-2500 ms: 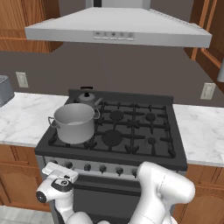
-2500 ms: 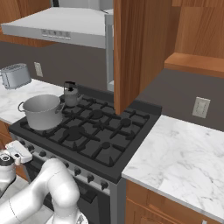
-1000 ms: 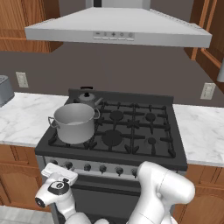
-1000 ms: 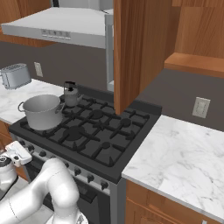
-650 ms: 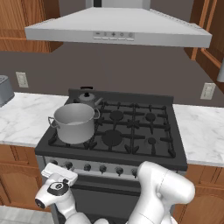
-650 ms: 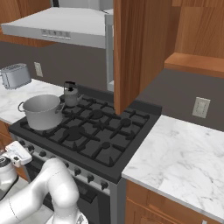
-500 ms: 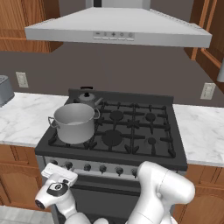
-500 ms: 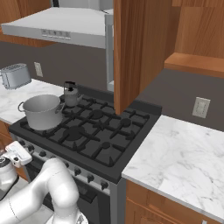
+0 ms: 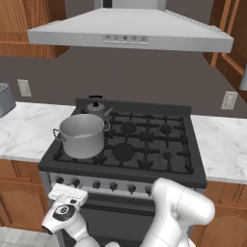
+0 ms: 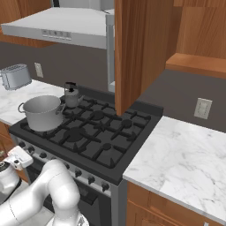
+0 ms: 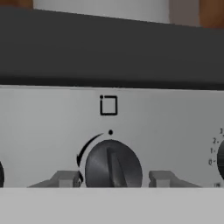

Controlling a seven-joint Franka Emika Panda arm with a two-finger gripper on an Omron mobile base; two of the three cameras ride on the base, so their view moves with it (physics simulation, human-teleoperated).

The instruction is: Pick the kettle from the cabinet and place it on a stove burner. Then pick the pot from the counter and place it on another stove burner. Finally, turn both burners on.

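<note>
The grey pot stands on the front-left stove burner. Behind it, the small grey kettle sits on the back-left burner. My gripper hangs low in front of the range's knob panel, at its left end. In the hand view, my gripper is open astride a dark knob, one fingertip on each side with a narrow gap to the knob. That knob's pointer is tilted slightly off vertical. The wooden cabinet hangs open above the stove's right side.
Other burners are bare. More knobs line the panel. White marble counter flanks the range, with a toaster on the left side. A range hood overhangs the stove.
Between the oldest frames and one second ago the hand dipped slightly lower in front of the panel. It has since moved slightly down and to the right; pot and kettle have not moved.
</note>
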